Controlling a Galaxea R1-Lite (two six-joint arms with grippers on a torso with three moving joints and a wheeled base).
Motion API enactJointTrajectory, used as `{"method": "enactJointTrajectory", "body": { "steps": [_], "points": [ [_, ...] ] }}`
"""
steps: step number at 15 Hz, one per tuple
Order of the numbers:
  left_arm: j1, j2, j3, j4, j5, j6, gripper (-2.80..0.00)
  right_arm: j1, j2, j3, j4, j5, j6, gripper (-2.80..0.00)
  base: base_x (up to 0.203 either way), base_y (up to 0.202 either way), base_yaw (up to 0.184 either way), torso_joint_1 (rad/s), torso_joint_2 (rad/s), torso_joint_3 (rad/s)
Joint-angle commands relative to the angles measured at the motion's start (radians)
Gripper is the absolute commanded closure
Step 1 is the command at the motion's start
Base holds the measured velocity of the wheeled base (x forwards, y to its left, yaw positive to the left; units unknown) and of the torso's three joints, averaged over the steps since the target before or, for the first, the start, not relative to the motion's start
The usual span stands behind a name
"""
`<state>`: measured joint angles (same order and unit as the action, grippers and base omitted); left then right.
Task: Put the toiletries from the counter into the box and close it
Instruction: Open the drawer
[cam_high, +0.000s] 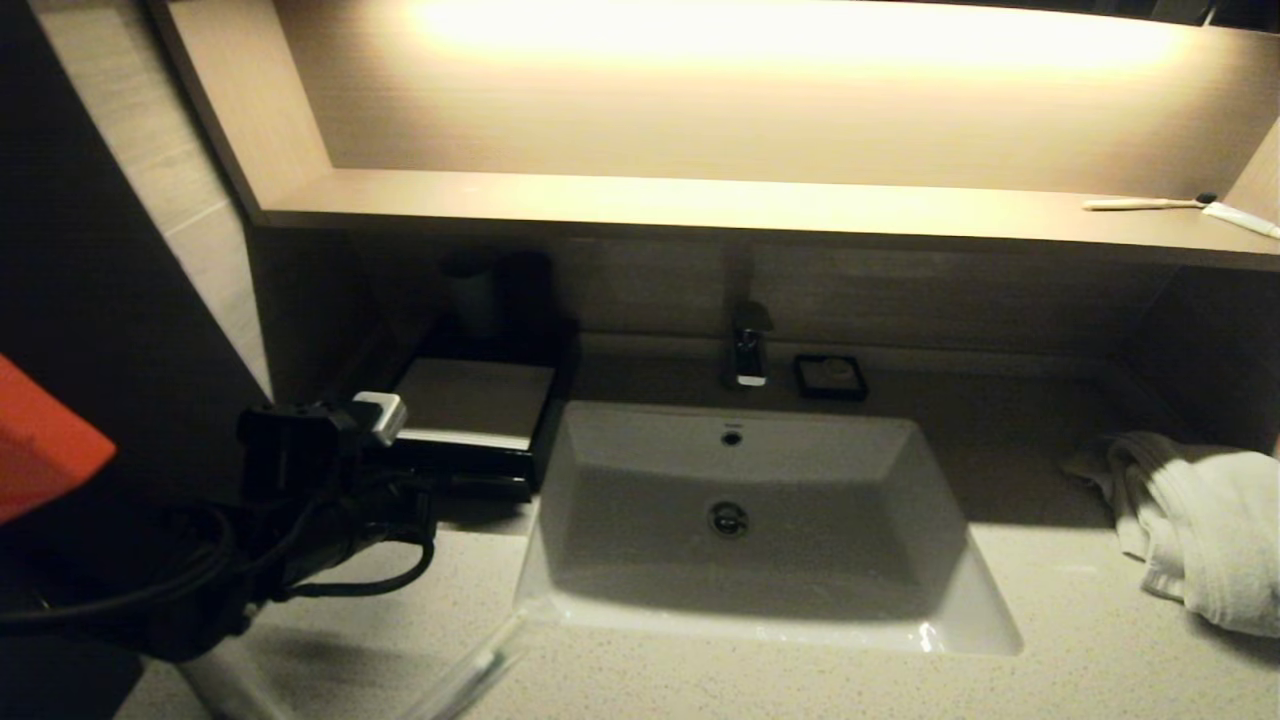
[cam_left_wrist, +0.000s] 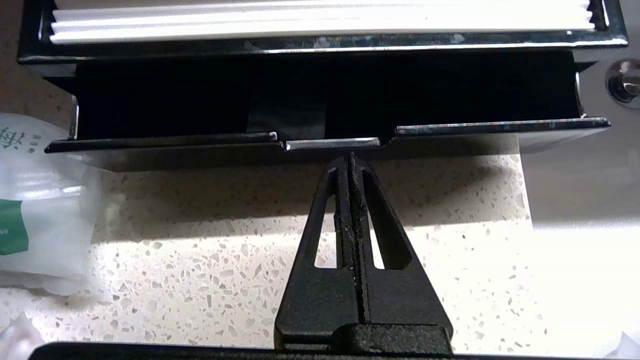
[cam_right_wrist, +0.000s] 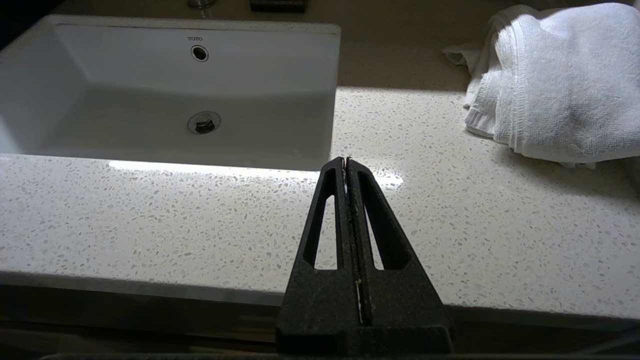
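1. Sitting at the back left of the surface, the one glossy black box has a flat pale top panel and stands just beside the left rim of the sink.
2. Its shallow front drawer is pulled out; the inside looks dark, and what lies in it cannot be told.
3. The left hand is clenched with nothing between its fingers, the tips right at the small notch in the middle of the drawer's front edge; whether they touch it cannot be told.
4. One white sachet with a green mark lies on the surface near a front corner of the drawer, outside the box; scraps of other pale wrapping show at the edges of the left wrist view, too little to count.
5. The surface is pale speckled stone, brightly lit at the front and in shadow near the wall.
6. One white rectangular sink is set into it, with one drain and one faucet behind.
7. One small black square soap dish sits right of the faucet.
8. One crumpled white towel lies on the right of the surface.
9. The right hand is clenched and empty, held over the front edge of the surface between sink and towel.
10. Above, a lit light-wood shelf carries one pale toothbrush and one white tube at its right end.
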<state>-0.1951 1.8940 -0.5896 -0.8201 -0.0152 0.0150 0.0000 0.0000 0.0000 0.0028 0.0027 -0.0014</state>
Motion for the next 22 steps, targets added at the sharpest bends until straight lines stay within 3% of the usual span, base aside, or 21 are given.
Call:
{"method": "enactJointTrajectory", "body": {
  "steps": [1, 22],
  "points": [
    [0.0, 0.008, -0.007, -0.005, 0.0, 0.0, 0.0, -0.002, 0.0, 0.0, 0.0, 0.0, 0.0, 0.0, 0.0, 0.0, 0.0, 0.0, 0.0, 0.0],
    [0.002, 0.058, -0.07, -0.007, 0.0, -0.012, 0.0, 0.0, 0.0, 0.0, 0.0, 0.0, 0.0, 0.0, 0.0, 0.0, 0.0, 0.0, 0.0, 0.0]
  ]
}}
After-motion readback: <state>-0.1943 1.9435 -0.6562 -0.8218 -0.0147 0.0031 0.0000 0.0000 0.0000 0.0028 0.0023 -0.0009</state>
